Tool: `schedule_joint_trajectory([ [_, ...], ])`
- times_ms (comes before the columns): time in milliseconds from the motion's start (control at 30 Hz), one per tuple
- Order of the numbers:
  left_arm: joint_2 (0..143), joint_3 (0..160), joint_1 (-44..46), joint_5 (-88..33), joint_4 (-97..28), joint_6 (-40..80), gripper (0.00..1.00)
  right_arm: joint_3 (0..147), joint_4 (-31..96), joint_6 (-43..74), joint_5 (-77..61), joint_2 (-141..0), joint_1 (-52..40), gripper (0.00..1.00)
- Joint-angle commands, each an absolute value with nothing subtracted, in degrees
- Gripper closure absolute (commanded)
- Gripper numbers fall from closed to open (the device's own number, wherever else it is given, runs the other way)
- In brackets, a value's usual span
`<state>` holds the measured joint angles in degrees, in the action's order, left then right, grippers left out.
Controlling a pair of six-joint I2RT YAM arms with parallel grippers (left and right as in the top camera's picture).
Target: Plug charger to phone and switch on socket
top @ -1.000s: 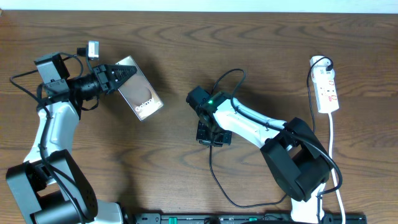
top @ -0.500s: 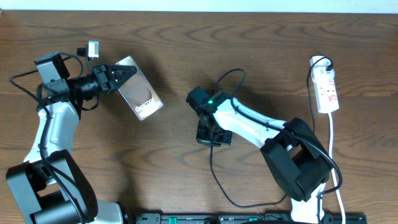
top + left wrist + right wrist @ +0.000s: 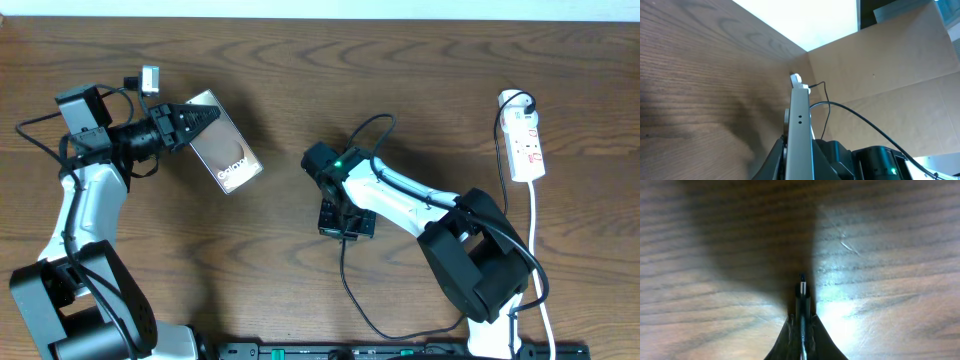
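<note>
Left arm sits at left side of table (image 3: pixel 300 60), reaching right. Left gripper (image 3: pixel 208 117) is clamped on one short end of phone (image 3: pixel 225 152), fingers closed vs. both faces. Phone is upper-left of centre, glossy brown-grey face turned toward overhead cam, long axis running diag. down-right, white "Galaxy" lettering at the end away from the fingers. Left wrist cam sees phone edge-on: a thin grey bar rising between the fingers w/ two small dots on the rim. Its far end is clear of the wood. Right gripper (image 3: pixel 346 224) is near table centre, well apart from phone, pointing down at tabletop. On right wrist cam the fingers (image 3: pixel 788 335) are shut tight on charger's plug tip (image 3: pixel 802 286). Tip sticks out just past the fingertips, over bare wood in the gripper's shadow; contact w/ wood not resolvable. Charger (image 3: pixel 343 275) cable, thin & black, leaves the gripper toward near table edge, then curves right toward right arm base. Socket (image 3: pixel 526 145) lies at far right, well apart from both grippers, lengthwise front-to-back, small red switch marks on its face. Switch pos. is too small to read. Black plug (image 3: pixel 524 101) is seated at its far end. White cord (image 3: pixel 533 230) runs from socket toward near edge, past right arm base.
</note>
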<state>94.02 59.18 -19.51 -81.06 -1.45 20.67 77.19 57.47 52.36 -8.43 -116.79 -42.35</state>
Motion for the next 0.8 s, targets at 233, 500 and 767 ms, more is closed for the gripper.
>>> schedule_joint_trajectory([
  [233,94.19,59.68,-19.77,-82.89,-1.32,19.92,0.92,76.20,58.96,54.04,-9.39,-119.39,-45.10,0.99],
  [500,94.19,59.66,-19.75,-82.89,-1.34,19.94,0.93,76.18,58.92,54.57,-9.47,-119.57,-45.15,0.99],
  [767,94.19,59.66,-19.75,-82.89,-1.32,19.92,0.92,76.18,58.65,54.13,-11.14,-121.05,-44.01,0.99],
])
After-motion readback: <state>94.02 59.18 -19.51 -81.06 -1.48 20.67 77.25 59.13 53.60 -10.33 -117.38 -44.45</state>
